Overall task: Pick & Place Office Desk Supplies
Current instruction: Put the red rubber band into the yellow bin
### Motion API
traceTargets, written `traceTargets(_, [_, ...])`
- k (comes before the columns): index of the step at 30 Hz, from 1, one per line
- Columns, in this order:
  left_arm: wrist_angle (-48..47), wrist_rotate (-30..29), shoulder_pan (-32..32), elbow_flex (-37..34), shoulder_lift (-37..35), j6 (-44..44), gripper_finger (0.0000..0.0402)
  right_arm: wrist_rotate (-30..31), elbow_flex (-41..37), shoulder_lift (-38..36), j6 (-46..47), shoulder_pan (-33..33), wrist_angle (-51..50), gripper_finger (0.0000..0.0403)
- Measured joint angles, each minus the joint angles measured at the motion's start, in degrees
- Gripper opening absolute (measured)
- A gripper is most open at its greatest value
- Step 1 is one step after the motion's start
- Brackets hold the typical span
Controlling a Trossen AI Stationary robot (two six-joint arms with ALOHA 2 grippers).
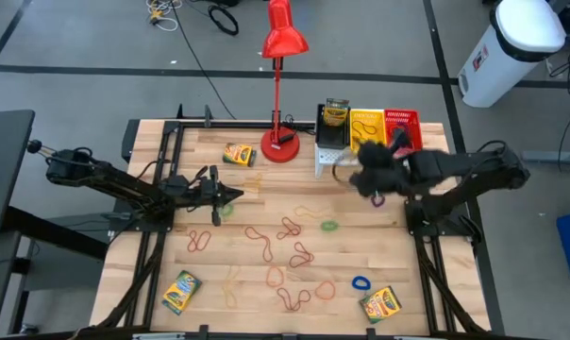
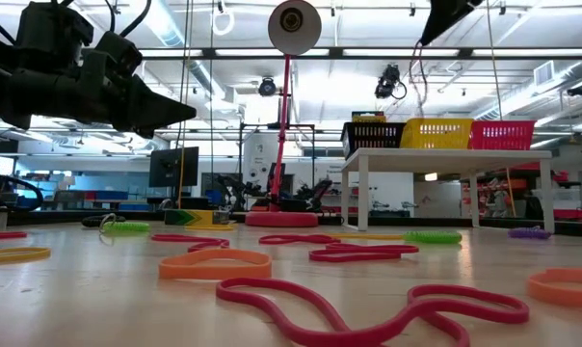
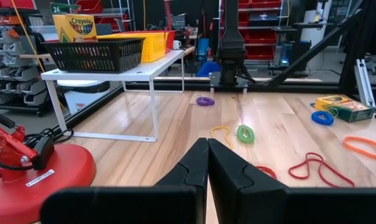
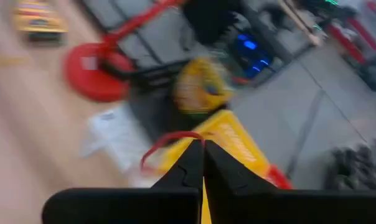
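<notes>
The dark left arm reaches in from nine o'clock, its end effector [image 1: 230, 195] hovering above the wooden tabletop [image 1: 266, 297], fingers pressed together. The dark right arm stretches from three o'clock toward one o'clock, raised, its end effector [image 4: 202, 151] with fingers closed.

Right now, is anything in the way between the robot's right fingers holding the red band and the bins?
Nothing visible blocks it. The right gripper, fingers shut on a red rubber band, hangs just in front of the black bin and yellow bin on the white shelf.

Three mesh bins [image 1: 372, 127], four crayon boxes [image 1: 239, 154].
</notes>
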Motion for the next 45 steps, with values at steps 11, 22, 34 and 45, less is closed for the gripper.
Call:
traceTargets(11, [-0.03,0.00,0.02,0.00,0.00,-0.02,0.0013,-1.23,0.24,-0.22,-11.37,-21.50,3.38,0.0002])
traceTargets(22, [-0.02,0.00,0.00,0.00,0.00,-0.02,0.0013,-18.45,-3.67,-0.16,-16.76,-29.32,11.44,0.0025])
traceTargets(34, [0.02,2.39,0.02,2.32,0.00,-6.64,0.0013,-16.42,-6.05,-0.32,-16.62,-30.24,11.78,0.0177])
traceTargets(45, [-12.03,3.40,-3.63,3.94,0.97,-7.90,0.0013,-19.32,-10.62,-7.04,-14.19,-21.21,18.34,0.0066])
